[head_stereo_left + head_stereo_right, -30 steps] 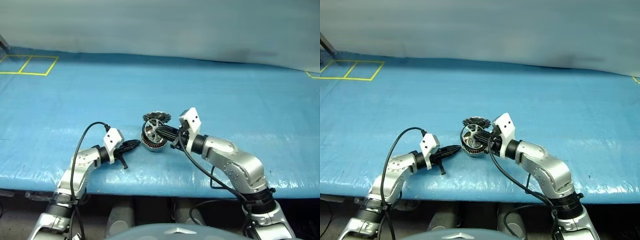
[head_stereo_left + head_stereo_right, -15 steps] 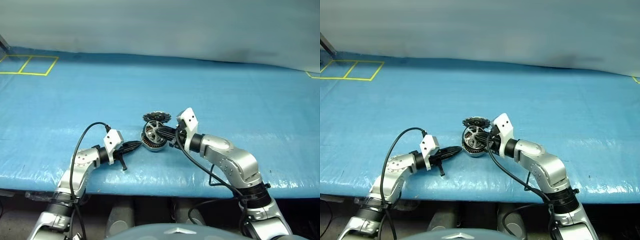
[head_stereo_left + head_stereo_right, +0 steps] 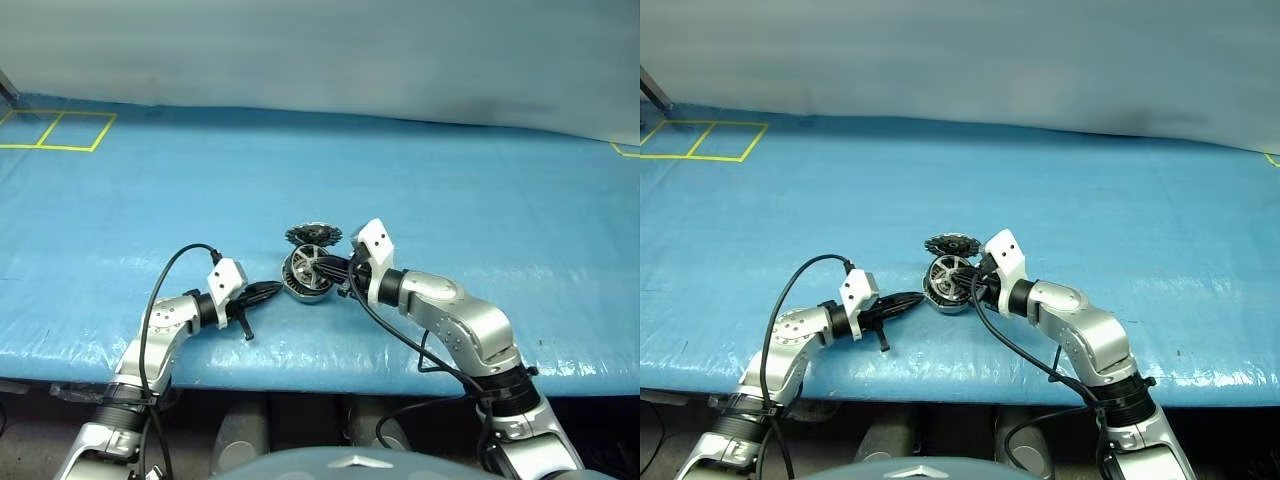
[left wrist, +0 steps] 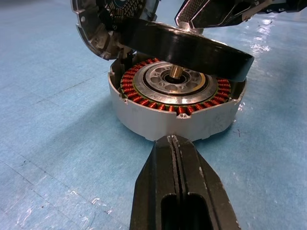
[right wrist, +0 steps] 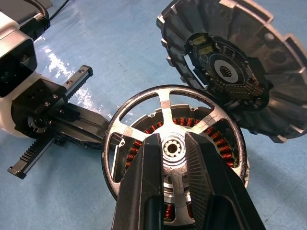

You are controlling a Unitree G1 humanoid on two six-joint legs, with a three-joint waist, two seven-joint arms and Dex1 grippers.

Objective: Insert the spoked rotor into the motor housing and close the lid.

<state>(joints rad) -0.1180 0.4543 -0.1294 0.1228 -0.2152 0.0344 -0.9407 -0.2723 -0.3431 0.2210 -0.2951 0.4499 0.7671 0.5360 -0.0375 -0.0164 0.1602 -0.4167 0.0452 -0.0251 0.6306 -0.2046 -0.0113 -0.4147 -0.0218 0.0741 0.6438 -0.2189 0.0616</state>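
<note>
1. the spoked rotor (image 5: 175, 143) is held just above the motor housing (image 4: 175, 108), tilted, with one edge low over the copper windings and the other edge raised; its silver hub stands over the housing's centre shaft.
2. the right gripper (image 5: 173, 148) pinches the rotor at the hub, one finger on each side of it, so the fingers stand only a little apart.
3. the housing rests on the blue table cover (image 3: 450, 180) in front of the robot, between the two arms.
4. the lid (image 5: 230, 72) stands open behind the housing, joined at its edge, with the dark toothed inner face toward the rotor.
5. the left gripper (image 4: 173, 143) has its fingers pressed together and empty; the tip is touching or just beside the housing's near wall, i judge to steady it.
6. the step in hand is the insertion, and it is not yet done.
7. next, i think the rotor must be levelled, lowered on the shaft until it sits flat, then released before the lid is folded down.
</note>
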